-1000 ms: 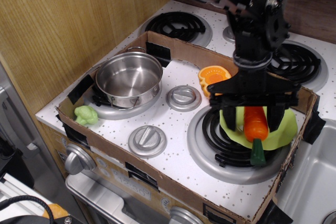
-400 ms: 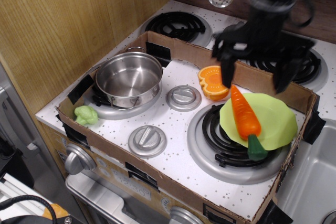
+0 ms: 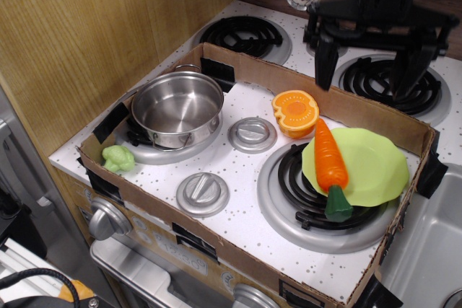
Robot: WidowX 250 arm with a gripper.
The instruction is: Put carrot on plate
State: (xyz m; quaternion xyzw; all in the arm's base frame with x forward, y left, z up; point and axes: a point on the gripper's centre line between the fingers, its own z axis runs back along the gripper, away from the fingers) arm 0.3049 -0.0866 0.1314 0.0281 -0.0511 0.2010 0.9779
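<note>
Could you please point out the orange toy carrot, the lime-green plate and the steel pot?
Glossy orange plastic carrot [image 3: 329, 157]: overhead view, mid-body.
Round lime-green plastic plate [image 3: 375, 167]: overhead view, bare centre.
Shiny steel pot [image 3: 209, 122]: overhead view, outer wall.

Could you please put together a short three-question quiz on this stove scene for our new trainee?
1. True or false: the carrot lies on the plate.
2. Which thing sits nearest the carrot's tip? A) pot B) halved orange C) green vegetable
3. Fill in: the gripper hangs above the plate, open and holding ____.

Key:
1. True; its green stub overhangs the rim.
2. B
3. nothing
</note>
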